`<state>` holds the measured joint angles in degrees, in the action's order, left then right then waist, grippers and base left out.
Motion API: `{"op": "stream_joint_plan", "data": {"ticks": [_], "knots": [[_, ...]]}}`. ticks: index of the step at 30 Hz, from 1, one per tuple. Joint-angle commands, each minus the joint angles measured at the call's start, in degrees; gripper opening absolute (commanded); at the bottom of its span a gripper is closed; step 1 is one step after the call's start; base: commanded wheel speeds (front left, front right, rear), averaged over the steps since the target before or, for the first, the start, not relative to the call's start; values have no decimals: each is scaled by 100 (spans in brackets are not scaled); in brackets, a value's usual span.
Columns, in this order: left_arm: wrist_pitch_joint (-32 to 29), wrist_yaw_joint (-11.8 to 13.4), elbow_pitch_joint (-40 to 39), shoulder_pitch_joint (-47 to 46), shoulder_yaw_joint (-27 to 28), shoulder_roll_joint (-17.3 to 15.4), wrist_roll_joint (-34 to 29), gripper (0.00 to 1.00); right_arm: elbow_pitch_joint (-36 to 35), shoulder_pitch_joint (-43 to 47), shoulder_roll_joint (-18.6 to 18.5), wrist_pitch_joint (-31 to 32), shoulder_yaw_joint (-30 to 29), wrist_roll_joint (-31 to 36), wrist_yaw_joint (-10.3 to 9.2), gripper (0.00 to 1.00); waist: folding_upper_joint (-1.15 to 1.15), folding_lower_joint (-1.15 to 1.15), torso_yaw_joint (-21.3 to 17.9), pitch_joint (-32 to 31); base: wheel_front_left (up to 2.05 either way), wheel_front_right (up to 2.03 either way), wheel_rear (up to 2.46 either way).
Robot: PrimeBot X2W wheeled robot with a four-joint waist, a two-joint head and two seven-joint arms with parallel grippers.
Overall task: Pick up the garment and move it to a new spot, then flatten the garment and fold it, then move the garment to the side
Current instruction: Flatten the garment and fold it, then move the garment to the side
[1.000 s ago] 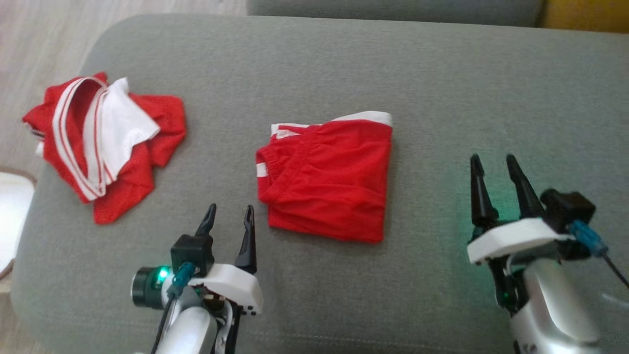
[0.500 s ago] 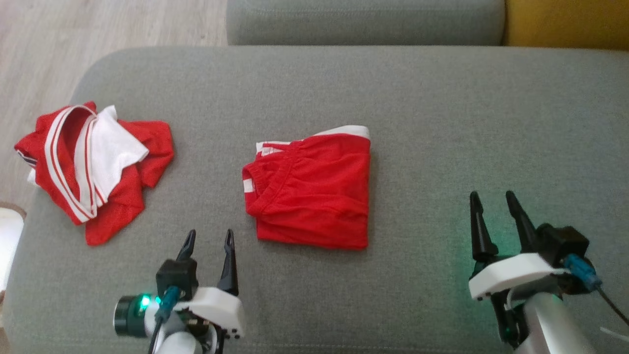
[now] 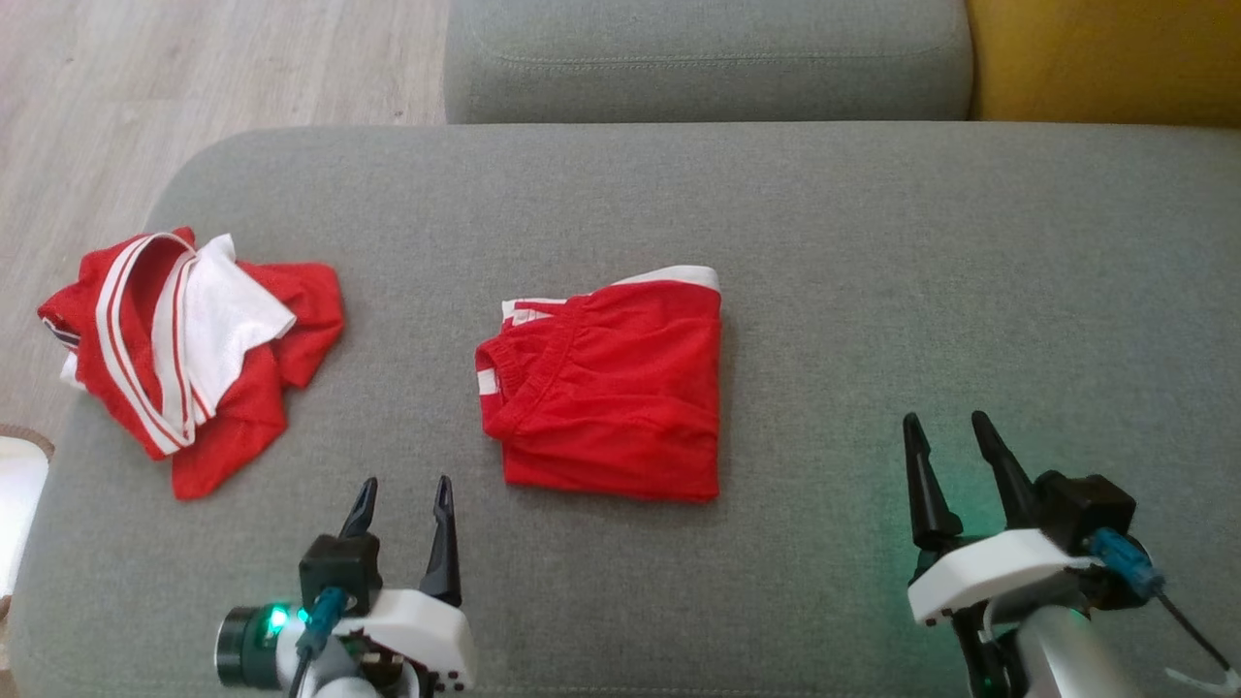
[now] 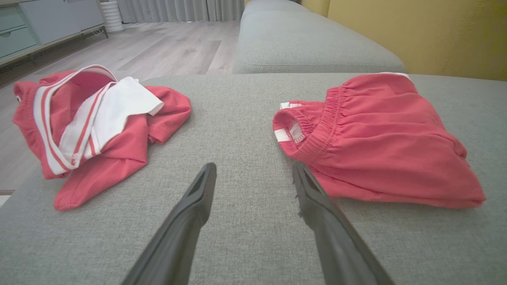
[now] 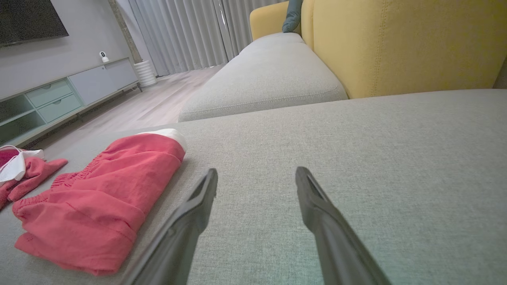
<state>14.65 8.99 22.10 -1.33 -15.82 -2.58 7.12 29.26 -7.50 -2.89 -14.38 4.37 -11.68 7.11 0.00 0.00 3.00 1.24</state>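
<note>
A red garment (image 3: 606, 388) with white trim lies folded into a neat rectangle in the middle of the grey cushion (image 3: 873, 242). A second red and white garment (image 3: 184, 349) lies crumpled near the cushion's left edge. My left gripper (image 3: 405, 483) is open and empty, just short of the folded garment's near left corner. In the left wrist view, the gripper (image 4: 254, 166) points between the crumpled garment (image 4: 99, 118) and the folded one (image 4: 380, 138). My right gripper (image 3: 944, 419) is open and empty over bare cushion, well to the right of the folded garment (image 5: 103, 198).
Another grey cushion (image 3: 708, 58) adjoins at the back, with a yellow backrest (image 3: 1105, 58) at the far right. Wooden floor (image 3: 97, 97) lies past the cushion's left edge. A white object (image 3: 19, 494) sits low at the left edge.
The camera has tilted, so the whole picture sits lower. Both open grippers have drawn back toward me from the folded garment. The garments have not moved on the cushion.
</note>
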Motion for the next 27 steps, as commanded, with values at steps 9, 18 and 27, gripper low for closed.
{"op": "stream_joint_plan", "data": {"ticks": [9, 18, 27], "knots": [[35, -59, -261, -273, -42, -30, 140, 100, 12, -352, 2, -62, 592, -168, 37, 100, 0, 0, 314, 311, 0, 0, 0], [35, -40, -231, -524, -446, -30, 281, 100, 781, -1324, 2, -62, 1321, -563, 37, 100, 0, 0, 1013, 765, 0, 0, 0], [35, 21, -248, -619, -565, -30, 367, 100, 1927, -1908, 2, -46, 1457, -936, 37, 100, 0, 0, 1282, 988, 0, 0, 0]]}}
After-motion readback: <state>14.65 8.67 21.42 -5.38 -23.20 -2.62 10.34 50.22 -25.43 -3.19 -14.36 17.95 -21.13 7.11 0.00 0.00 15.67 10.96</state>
